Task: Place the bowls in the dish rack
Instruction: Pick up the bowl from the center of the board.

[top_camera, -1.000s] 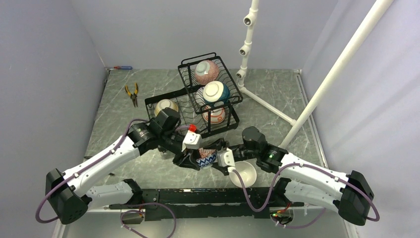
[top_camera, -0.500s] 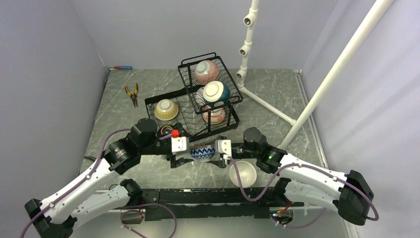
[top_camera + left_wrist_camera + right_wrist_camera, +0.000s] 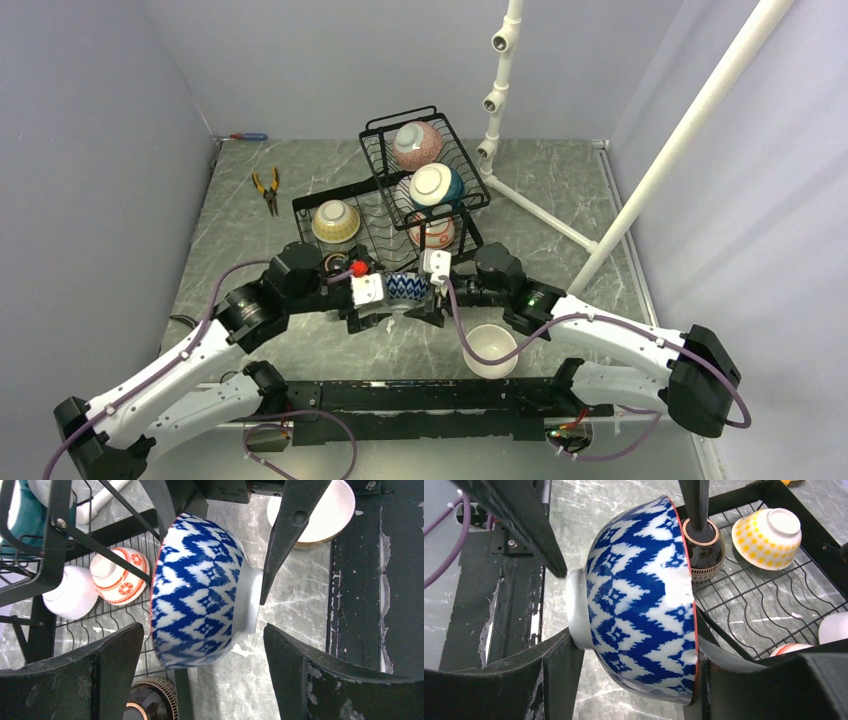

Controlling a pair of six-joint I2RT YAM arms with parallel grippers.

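Observation:
A blue-patterned bowl point(image 3: 405, 288) hangs on its side just in front of the dish rack point(image 3: 345, 205). My right gripper point(image 3: 420, 296) is shut on it, one finger on the foot and one on the red rim point(image 3: 639, 605). My left gripper point(image 3: 388, 306) stands open, its fingers wide of the bowl point(image 3: 200, 590) and not touching it. In the rack lie a yellow bowl point(image 3: 335, 220), a brown bowl point(image 3: 330, 263), a red-patterned bowl point(image 3: 432, 232), a teal-and-white bowl point(image 3: 435, 185) and a pink bowl point(image 3: 418, 143). A cream bowl point(image 3: 492, 348) sits upright on the table by my right arm.
Orange-handled pliers point(image 3: 267, 188) lie at the left of the rack, a small screwdriver point(image 3: 245, 136) by the back wall. A white pipe stand point(image 3: 497, 100) rises right of the rack, and a slanted white pipe point(image 3: 690, 130) crosses the right side.
My left gripper has opened and let go of the blue-patterned bowl. The right gripper now holds it alone and has carried it back toward the rack.

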